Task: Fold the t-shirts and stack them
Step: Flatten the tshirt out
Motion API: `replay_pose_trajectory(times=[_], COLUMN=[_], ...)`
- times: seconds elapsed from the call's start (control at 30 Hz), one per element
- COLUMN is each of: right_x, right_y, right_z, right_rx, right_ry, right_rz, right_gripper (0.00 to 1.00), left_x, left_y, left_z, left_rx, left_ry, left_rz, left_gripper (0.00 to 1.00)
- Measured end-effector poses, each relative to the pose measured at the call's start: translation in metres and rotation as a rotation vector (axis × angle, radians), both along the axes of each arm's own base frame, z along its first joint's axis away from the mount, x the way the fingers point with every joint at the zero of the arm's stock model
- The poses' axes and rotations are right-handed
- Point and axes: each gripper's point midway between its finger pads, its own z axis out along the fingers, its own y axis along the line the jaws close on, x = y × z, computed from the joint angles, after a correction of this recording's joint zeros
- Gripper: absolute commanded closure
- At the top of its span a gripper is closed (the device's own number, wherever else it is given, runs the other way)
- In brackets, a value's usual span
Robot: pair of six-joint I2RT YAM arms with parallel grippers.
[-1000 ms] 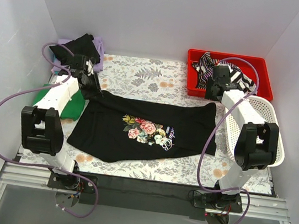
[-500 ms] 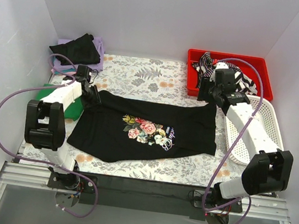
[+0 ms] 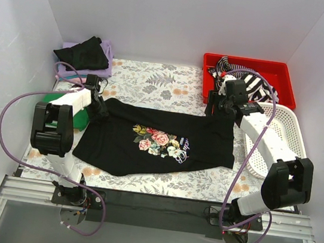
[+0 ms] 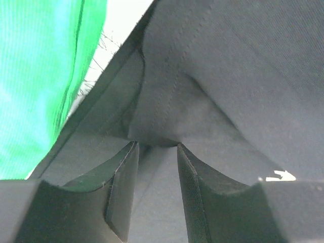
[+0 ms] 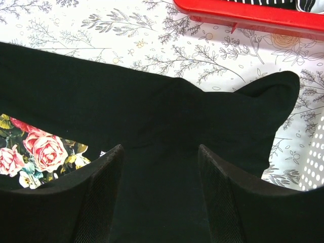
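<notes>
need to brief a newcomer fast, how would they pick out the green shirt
Start at the floral table covering and go to its left edge. The green t-shirt lies there beside the spread black floral-print t-shirt; it is the only bright green cloth.
</notes>
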Motion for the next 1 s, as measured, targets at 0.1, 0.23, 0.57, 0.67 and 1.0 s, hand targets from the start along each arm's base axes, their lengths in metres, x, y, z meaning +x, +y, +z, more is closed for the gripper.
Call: replay_pose_trajectory(times=[0.1, 0.23, 0.57, 0.67, 1.0], right_x=[-0.001, -0.004, -0.008, -0.011, -0.014], right_y=[0.0, 0.001, 0.004, 0.005, 0.012], right_z=[-0.003, -0.007, -0.013, -0.017, -0.03], right_rx=[0.001, 0.002, 0.013, 0.017, 0.025], right_ry=[0.006, 0.016, 0.036, 0.049, 0.09], right_rz=[0.003, 0.007, 0.023, 0.032, 0.057], right_gripper=[0.34, 0.34, 0.34, 0.34, 0.34], left_x=[0.002, 0.005, 0.018, 0.021, 0.016], left_y=[0.003, 0.007, 0.017, 0.02, 0.043], left_z=[-0.004, -0.004, 0.005, 0.009, 0.012], left_rx=[0.015, 0.037, 0.086, 0.108, 0.233], left_ry=[0.002, -0.007, -0.04, -0.049, -0.027], left_rz=[0.016, 0.037, 0.062, 0.065, 0.08], left_gripper=[0.67, 0.83, 1.0, 1.0, 1.0])
